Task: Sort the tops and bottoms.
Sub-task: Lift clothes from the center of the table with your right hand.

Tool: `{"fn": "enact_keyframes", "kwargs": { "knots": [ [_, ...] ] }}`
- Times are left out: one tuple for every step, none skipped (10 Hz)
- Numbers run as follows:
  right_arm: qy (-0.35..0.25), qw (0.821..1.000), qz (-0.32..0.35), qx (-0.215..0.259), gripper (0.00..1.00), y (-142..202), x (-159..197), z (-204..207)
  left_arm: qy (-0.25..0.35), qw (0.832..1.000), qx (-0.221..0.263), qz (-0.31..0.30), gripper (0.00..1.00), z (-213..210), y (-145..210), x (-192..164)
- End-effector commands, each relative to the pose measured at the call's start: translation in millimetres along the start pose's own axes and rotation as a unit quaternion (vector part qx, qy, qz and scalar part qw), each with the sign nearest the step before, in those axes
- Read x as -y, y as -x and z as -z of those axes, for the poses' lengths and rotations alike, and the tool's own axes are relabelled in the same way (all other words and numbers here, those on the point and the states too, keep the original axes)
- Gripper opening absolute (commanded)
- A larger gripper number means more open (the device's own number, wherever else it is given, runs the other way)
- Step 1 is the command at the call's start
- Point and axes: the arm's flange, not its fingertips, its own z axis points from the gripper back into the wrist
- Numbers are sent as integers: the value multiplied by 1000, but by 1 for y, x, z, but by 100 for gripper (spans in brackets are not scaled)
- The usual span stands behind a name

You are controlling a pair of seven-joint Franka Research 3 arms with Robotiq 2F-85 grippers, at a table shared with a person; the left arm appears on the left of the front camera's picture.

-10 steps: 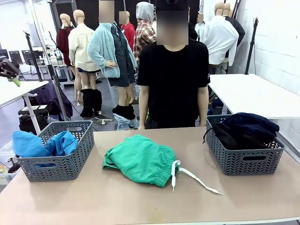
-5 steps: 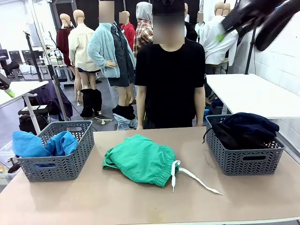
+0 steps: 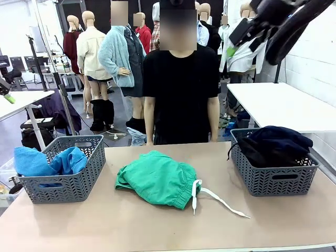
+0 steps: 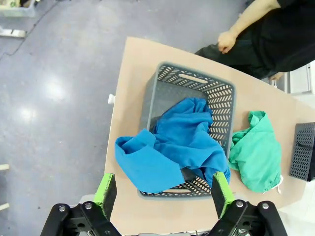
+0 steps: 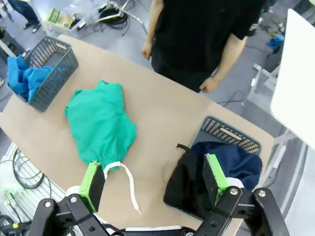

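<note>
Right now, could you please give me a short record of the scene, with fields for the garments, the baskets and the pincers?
on table: green shorts, bunched, white drawstring trailing to the right
left basket: blue garments, one draped over the rim
right basket: black garment and dark navy garment
left pincer: open, empty, high above the left basket
right pincer: open, empty, raised above the table
person: standing at the far edge, arms down

Crumpled green shorts [image 3: 156,178] lie mid-worktop [image 3: 157,226], their long white drawstring [image 3: 210,197] trailing right, while a black garment [image 3: 265,152] and a dark navy garment [image 3: 281,135] sit heaped together in the grey basket [image 3: 273,181] at the right, and blue tops [image 3: 50,161] spill over the left basket [image 3: 73,184].
</note>
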Motion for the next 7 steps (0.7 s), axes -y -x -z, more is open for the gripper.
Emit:
{"fn": "enact_keyframes", "kwargs": {
  "knots": [
    [-12, 1000, 0, -1, 100, 4, -2, 4, -15, 1000, 3, -6, 100, 0, 1, 2],
    [-12, 1000, 0, -1, 100, 4, -2, 4, -15, 1000, 3, -6, 100, 0, 1, 2],
    [3, 1000, 2, 5, 100, 1, 2, -6, -15, 1000, 3, -6, 100, 0, 1, 2],
    [-5, 999, -36, -20, 100, -26, -9, 26, -15, 1000, 3, -6, 100, 0, 1, 2],
    [-46, 991, -70, -101, 100, -58, -18, 87, -15, 1000, 3, -6, 100, 0, 1, 2],
    [-59, 981, -75, -167, 100, -78, -23, 153, -15, 1000, 3, -6, 100, 0, 1, 2],
    [-100, 965, -85, -227, 100, -79, -30, 215, -15, 1000, 3, -6, 100, 0, 1, 2]
  ]
}}
